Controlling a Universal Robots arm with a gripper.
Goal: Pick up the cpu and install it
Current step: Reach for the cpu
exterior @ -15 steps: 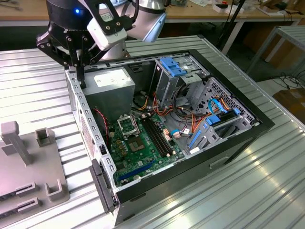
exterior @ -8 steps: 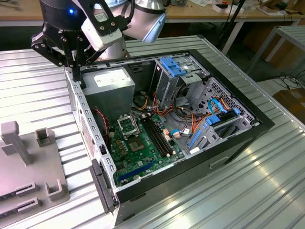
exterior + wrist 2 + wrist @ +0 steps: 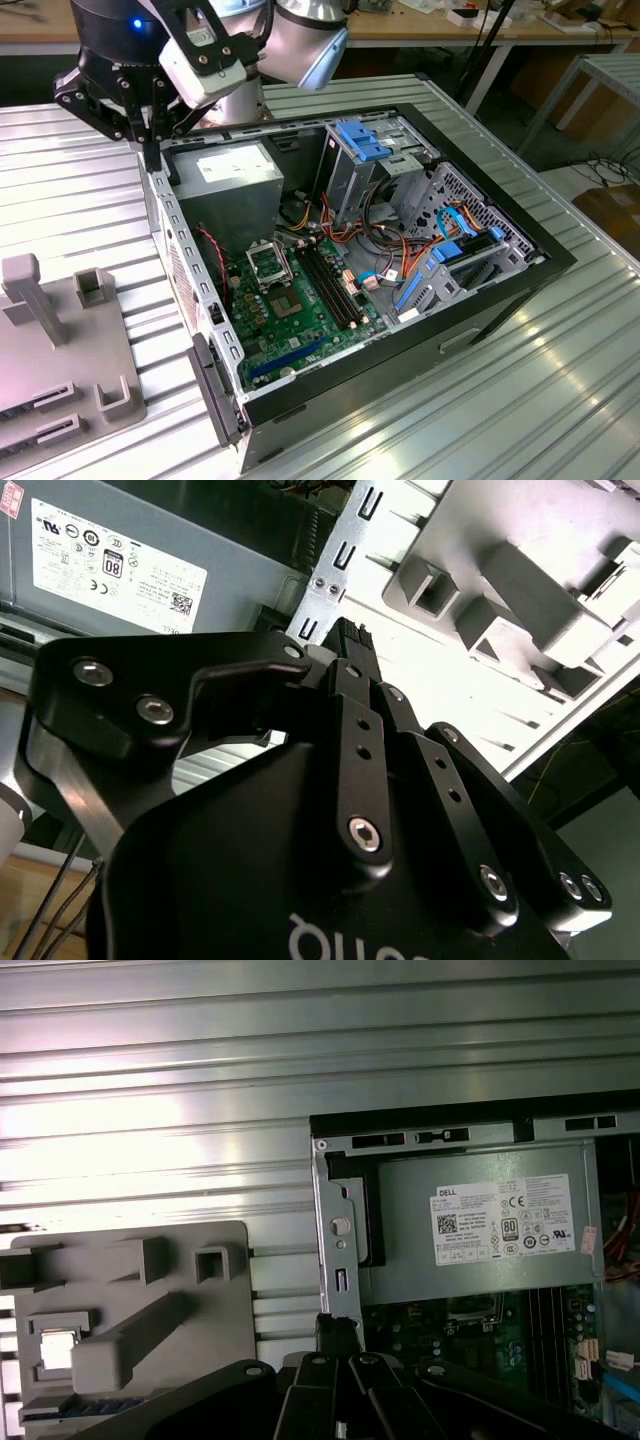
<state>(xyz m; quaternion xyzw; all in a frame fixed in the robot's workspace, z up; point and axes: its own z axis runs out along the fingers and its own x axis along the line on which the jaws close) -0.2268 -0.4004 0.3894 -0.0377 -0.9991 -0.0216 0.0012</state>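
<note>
One gripper (image 3: 152,157), black, two-fingered, hung above the rim of the open computer case (image 3: 420,350), at the corner next to the power supply (image 3: 225,175); fingers drawn together tip to tip, nothing between them, nothing held. One cpu (image 3: 57,1348), a small bright silver square in the first wrist view, lying flat in a square pocket of the grey fixture (image 3: 215,1310), toward the fixture's edge farthest from the case. One fixture, set on the ribbed metal table (image 3: 560,400) just beside the case, toward the table's edge at the exterior view's left. One socket (image 3: 268,265), silver metal-framed, on the green motherboard (image 3: 300,330), near the board's edge that meets the power supply; contents not to be made out. Governing relation: cpu outward from the gripper, across the case wall and over the fixture to its far side, well apart, no contact; socket on the other side of that same wall, inside the case, by judgement the nearer of the two to the fingertips. Long axis of the cpu: none to speak of, the chip being square, its sides roughly in line with the fixture's edges. Single arm, hence no choice of hand. Pick-up, by judgement, not yet made.
</note>
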